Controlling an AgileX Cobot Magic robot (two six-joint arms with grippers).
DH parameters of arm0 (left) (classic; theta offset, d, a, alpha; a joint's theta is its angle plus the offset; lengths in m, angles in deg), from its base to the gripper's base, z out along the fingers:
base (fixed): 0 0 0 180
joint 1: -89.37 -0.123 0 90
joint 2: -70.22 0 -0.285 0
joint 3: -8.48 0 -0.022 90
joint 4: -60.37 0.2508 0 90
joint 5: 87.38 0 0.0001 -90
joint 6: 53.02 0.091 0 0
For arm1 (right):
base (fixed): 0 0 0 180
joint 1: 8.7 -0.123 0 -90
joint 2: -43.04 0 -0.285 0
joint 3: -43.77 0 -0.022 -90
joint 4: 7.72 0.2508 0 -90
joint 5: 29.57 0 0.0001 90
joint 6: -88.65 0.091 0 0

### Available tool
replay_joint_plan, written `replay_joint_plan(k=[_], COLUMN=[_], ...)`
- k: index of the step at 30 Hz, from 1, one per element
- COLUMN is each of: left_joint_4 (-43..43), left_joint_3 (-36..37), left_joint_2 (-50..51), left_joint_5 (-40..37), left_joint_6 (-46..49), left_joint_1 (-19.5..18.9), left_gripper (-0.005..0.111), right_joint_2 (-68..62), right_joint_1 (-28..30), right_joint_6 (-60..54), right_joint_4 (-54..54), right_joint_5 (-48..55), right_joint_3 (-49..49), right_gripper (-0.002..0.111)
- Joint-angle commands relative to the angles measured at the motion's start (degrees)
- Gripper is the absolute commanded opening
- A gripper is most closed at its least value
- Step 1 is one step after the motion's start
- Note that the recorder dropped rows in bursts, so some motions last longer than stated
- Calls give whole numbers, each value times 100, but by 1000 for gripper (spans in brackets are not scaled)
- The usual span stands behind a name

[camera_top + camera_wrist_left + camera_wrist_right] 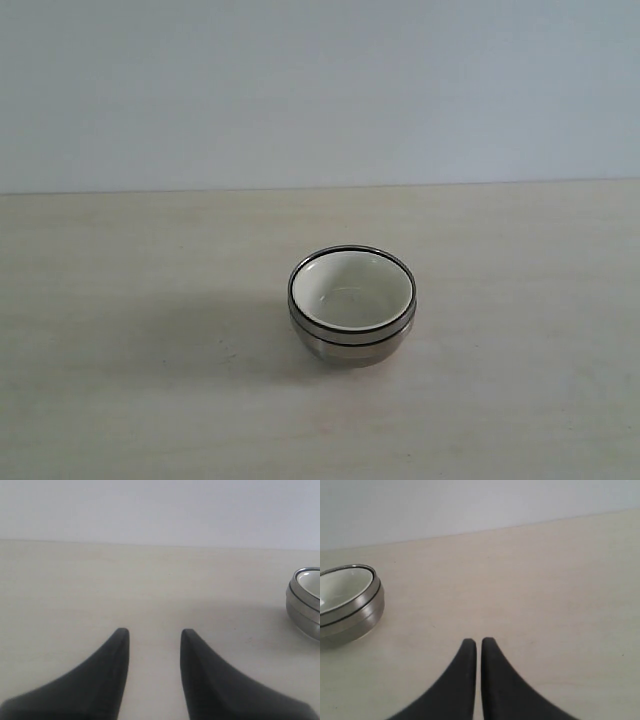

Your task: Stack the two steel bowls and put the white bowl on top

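Note:
The two steel bowls (352,340) stand nested on the table, and the white bowl (350,290) with its cream inside sits in the upper one. That stack also shows in the left wrist view as steel bowls (300,611) holding the white bowl (312,584), and in the right wrist view as steel bowls (362,611) around the white bowl (340,587). My left gripper (154,632) is open over bare table, well away from the stack. My right gripper (478,642) is shut on nothing, also apart from it. Neither gripper appears in the exterior view.
A pale wooden table (130,400) stretches out on every side of the stack. Behind its far edge rises a plain light wall (320,90). Nothing else stands on the table.

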Motion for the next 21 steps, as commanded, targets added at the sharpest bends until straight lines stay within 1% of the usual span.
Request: replay_joint_plan(k=[1,21], left_joint_4=[-7,-7], left_joint_3=[23,23], left_joint_2=[-19,-19], left_joint_5=[-4,-4], left_joint_6=[38,38], left_joint_1=[-16,-16], left_gripper=[32,32], right_joint_2=[28,28], right_joint_1=[-15,-15], right_joint_6=[-556,-542], right_joint_4=[-31,-31], right_joint_5=[0,0], right_joint_3=[2,2], right_gripper=[0,0])
